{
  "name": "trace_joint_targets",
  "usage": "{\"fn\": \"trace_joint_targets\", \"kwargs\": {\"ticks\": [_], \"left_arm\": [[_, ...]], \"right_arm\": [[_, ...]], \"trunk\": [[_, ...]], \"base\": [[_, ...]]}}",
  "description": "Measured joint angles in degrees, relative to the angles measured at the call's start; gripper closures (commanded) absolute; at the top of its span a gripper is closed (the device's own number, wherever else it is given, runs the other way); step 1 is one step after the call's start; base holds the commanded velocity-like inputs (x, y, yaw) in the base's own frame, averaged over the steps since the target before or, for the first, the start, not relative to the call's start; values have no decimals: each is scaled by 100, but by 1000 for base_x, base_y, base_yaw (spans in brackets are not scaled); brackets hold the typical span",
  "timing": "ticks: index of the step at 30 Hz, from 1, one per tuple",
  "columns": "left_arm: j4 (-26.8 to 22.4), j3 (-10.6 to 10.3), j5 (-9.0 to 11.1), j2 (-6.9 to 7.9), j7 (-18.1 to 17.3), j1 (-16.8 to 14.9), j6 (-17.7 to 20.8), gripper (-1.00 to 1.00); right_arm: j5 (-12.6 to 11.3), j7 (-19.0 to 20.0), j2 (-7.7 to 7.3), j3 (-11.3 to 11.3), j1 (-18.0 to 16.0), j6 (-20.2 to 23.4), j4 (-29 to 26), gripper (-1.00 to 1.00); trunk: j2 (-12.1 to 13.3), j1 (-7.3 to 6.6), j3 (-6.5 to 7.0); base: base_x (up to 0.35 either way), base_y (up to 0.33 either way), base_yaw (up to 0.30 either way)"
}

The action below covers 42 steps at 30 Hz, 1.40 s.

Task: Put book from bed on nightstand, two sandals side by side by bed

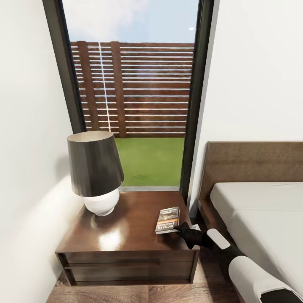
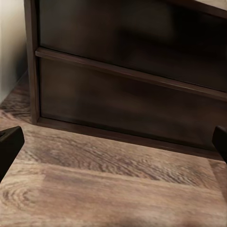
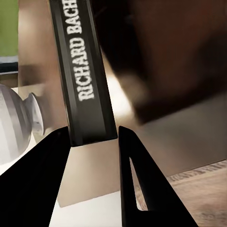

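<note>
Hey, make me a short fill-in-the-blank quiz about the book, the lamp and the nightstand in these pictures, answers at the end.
1. The book is held just above the ____.
2. The lamp on that top has a white base and a ____ shade.
3. The right claw is at the book's end, and the spine between its fingers reads RICHARD ____.
4. Right of the window stands the ____.

Answers: nightstand; dark; BACHMAN; bed

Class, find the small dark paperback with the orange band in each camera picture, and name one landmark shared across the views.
Head view: the paperback is held just above the glossy dark-brown nightstand, near its right edge.
Left wrist view: not in it.
Right wrist view: its spine runs up from between the right gripper jaws.
Shared landmark: the nightstand, its drawer front facing the left wrist.
</note>
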Motion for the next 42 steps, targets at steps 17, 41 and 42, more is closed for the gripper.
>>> {"fn": "trace_joint_targets", "kwargs": {"ticks": [17, 41, 42], "left_arm": [[0, -2, -1, 0, 6, 0, 0, -100], [-1, 3, 0, 7, 31, 0, 0, -100], [-1, 3, 0, 8, 31, 0, 0, -100]], "right_arm": [[6, 5, -4, 9, -3, 1, 2, 100], [100, -1, -5, 11, 1, 5, 10, -100], [100, -1, -4, 11, 2, 5, 10, -100]], "trunk": [[0, 0, 0], [0, 0, -1], [0, 0, -1]], "base": [[0, 0, 0], [0, 0, 0], [0, 0, 0]]}}
